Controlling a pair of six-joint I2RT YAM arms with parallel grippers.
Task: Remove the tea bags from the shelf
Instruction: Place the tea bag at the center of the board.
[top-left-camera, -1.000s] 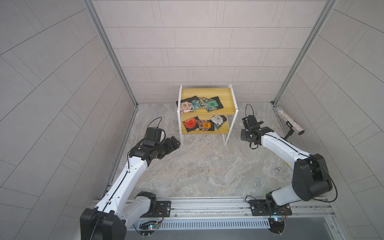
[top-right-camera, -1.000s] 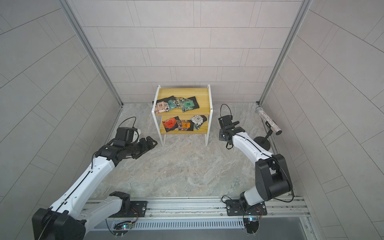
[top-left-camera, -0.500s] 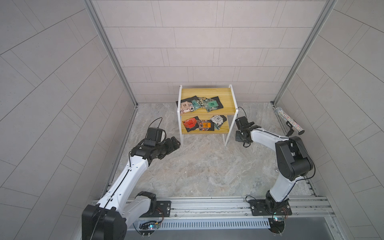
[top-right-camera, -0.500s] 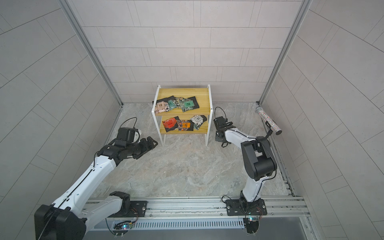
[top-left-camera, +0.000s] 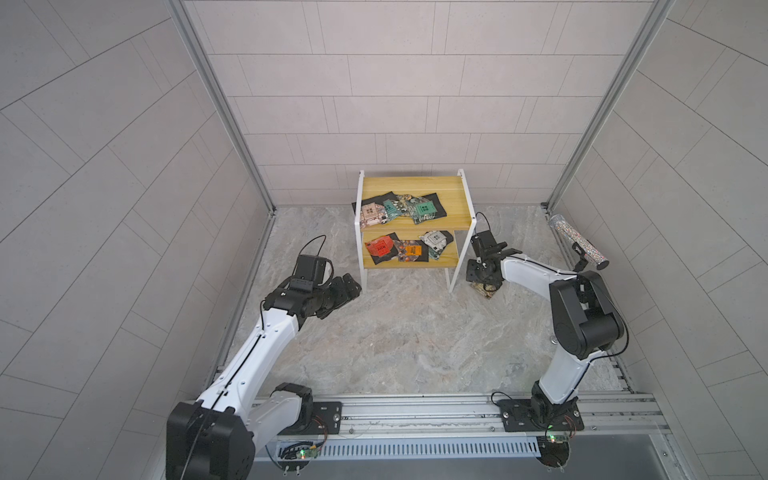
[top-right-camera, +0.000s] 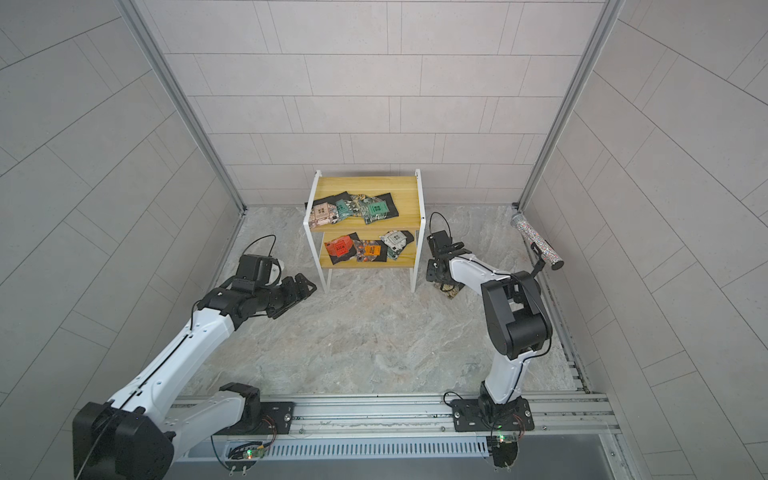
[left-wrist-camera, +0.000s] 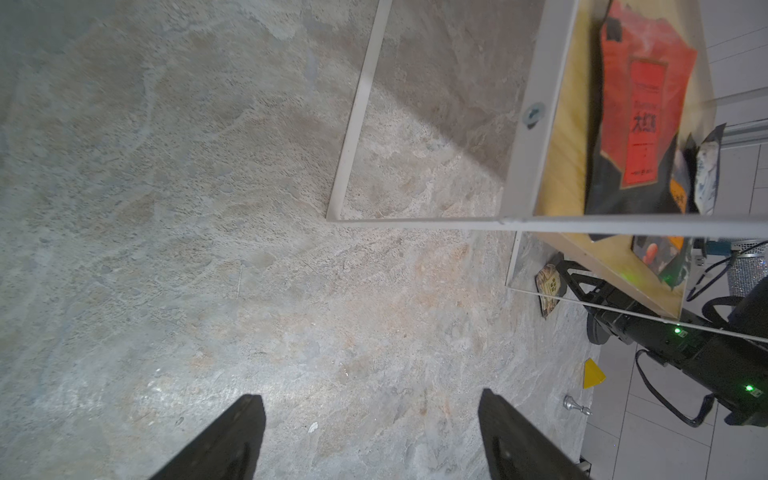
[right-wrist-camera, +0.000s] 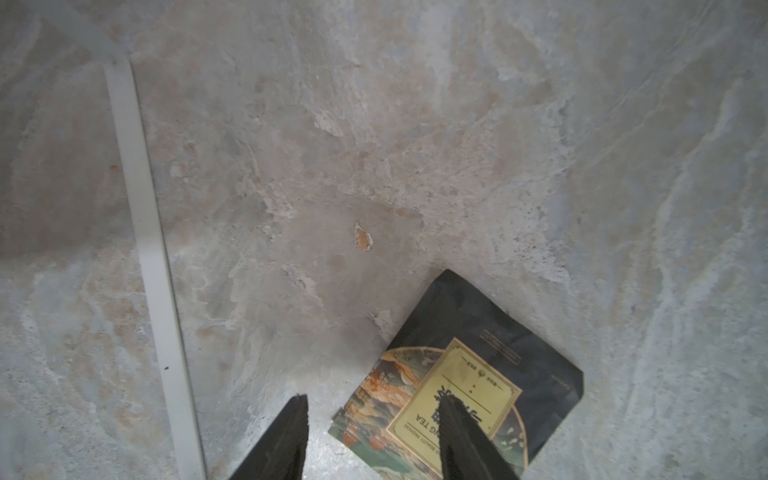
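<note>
The shelf (top-left-camera: 455, 199) (top-right-camera: 405, 195), two yellow boards in a white frame, stands at the back. Several tea bags (top-left-camera: 399, 210) lie on its upper board. Red, orange and white-labelled ones (top-left-camera: 399, 249) lie on the lower board, and the red one (left-wrist-camera: 640, 124) shows in the left wrist view. Another tea bag (right-wrist-camera: 498, 365) (top-left-camera: 487, 291), yellow-labelled, lies flat on the floor right of the shelf. My right gripper (right-wrist-camera: 373, 399) (top-left-camera: 484, 282) points down over it, open, one finger above its label. My left gripper (left-wrist-camera: 370, 405) (top-left-camera: 351, 286) hovers open and empty left of the shelf.
A black stand with a glittery tube (top-left-camera: 577, 241) stands by the right wall. A small yellow piece (left-wrist-camera: 593, 374) and a small metal part (left-wrist-camera: 575, 407) lie on the floor near the right arm's base. The shelf's white legs (right-wrist-camera: 141, 232) stand close to the right gripper.
My right gripper has moved in beside the shelf's right leg, dropped to the floor and opened. The yellow-labelled tea bag now lies there. The left arm has barely moved.
</note>
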